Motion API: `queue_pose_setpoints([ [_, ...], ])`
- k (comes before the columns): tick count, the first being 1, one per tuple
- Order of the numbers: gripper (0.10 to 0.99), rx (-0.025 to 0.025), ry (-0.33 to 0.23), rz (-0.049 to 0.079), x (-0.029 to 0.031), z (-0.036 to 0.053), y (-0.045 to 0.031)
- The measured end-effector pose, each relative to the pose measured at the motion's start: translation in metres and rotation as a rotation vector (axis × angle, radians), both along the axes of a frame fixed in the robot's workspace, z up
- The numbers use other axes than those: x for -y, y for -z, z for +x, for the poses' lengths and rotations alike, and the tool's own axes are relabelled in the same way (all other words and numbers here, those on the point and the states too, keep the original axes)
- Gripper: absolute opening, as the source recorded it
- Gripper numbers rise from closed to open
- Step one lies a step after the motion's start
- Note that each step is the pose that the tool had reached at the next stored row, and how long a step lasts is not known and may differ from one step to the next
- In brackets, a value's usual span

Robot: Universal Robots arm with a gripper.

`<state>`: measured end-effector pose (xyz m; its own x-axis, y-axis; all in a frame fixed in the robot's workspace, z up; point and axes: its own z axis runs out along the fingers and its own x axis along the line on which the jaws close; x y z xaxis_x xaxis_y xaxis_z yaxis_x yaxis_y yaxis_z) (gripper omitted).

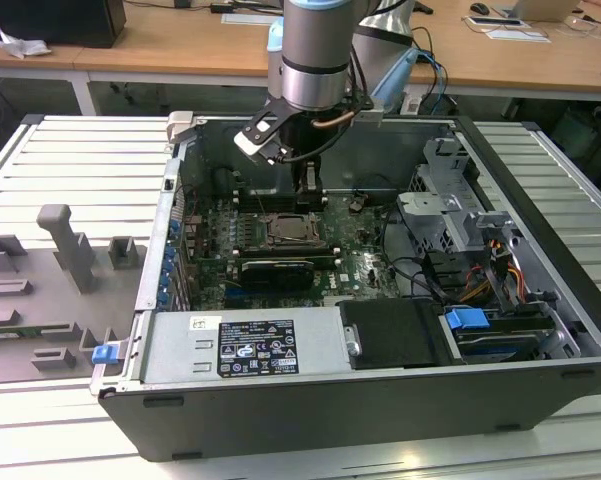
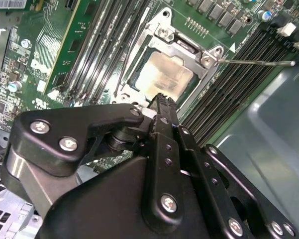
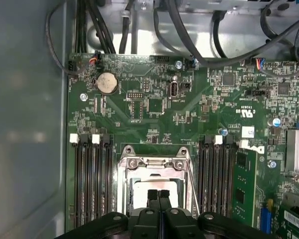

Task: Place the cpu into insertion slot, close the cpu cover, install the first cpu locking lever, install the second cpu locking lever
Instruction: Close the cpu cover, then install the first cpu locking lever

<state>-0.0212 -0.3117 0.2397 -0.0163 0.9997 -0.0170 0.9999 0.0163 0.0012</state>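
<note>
The cpu (image 2: 164, 75) lies flat in the insertion slot (image 1: 296, 232) on the green motherboard, its pale silver top showing through the window of the cpu cover (image 2: 186, 47). The cover (image 3: 156, 163) lies down over the chip. One thin locking lever (image 2: 253, 62) sticks out sideways from the socket's corner. A second thin lever (image 2: 132, 52) runs along the opposite side. My gripper (image 2: 161, 99) hangs just above the chip with its black fingers pressed together and nothing between them. It is also seen in the first wrist view (image 3: 159, 193) and the exterior view (image 1: 308, 188).
Long black memory slots (image 3: 89, 184) flank the socket on both sides. Black cables (image 3: 179, 30) run along the case wall beyond the board. A drive cage (image 1: 450, 215) and a blue latch (image 1: 467, 320) sit on the exterior view's right; a power supply (image 1: 245, 345) is in front.
</note>
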Motion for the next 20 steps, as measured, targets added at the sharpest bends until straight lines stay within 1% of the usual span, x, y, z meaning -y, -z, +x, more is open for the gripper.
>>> queue_pose_setpoints([
  [8,0.106,0.0000,0.000,0.000,0.0000,-0.0093,0.0000],
  [13,0.106,0.0001,0.000,0.000,0.0000,-0.0117,0.0000],
  [17,0.106,0.0001,0.000,0.000,0.0000,-0.0118,-0.0036],
  [20,0.106,0.0001,0.000,-0.002,0.0000,-0.0118,-0.0086],
])
